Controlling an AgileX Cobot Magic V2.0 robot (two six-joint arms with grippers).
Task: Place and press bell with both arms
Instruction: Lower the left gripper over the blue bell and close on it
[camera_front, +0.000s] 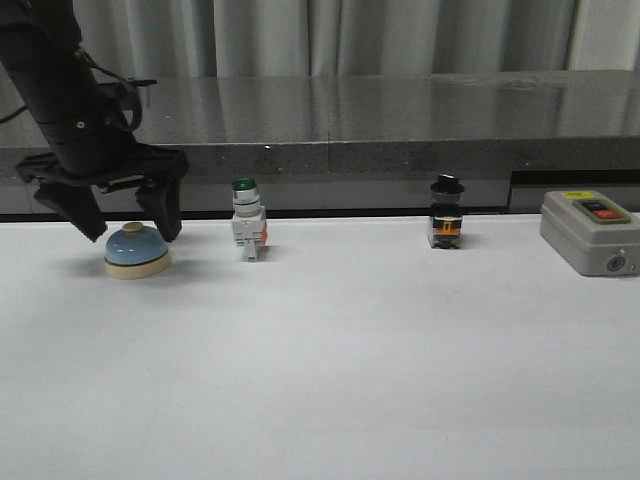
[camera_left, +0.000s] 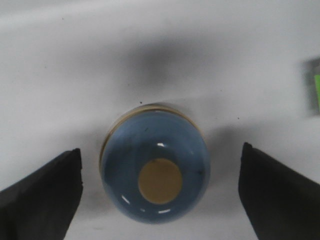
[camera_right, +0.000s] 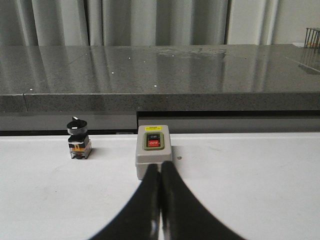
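Note:
The bell (camera_front: 137, 249), with a light-blue dome, cream base and cream button, stands on the white table at the far left. My left gripper (camera_front: 130, 225) hangs just above it, open, one finger on each side and not touching. In the left wrist view the bell (camera_left: 155, 170) sits between the two black fingers (camera_left: 45, 190), with gaps on both sides. My right gripper (camera_right: 160, 172) is shut and empty, well above the table and pointing at a grey box. The right arm does not show in the front view.
A green-capped white switch (camera_front: 247, 222) stands right of the bell. A black-capped switch (camera_front: 446, 213) stands further right and also shows in the right wrist view (camera_right: 78, 140). A grey on/off box (camera_front: 590, 232) sits at the far right (camera_right: 154, 152). A dark ledge (camera_front: 400, 160) runs behind.

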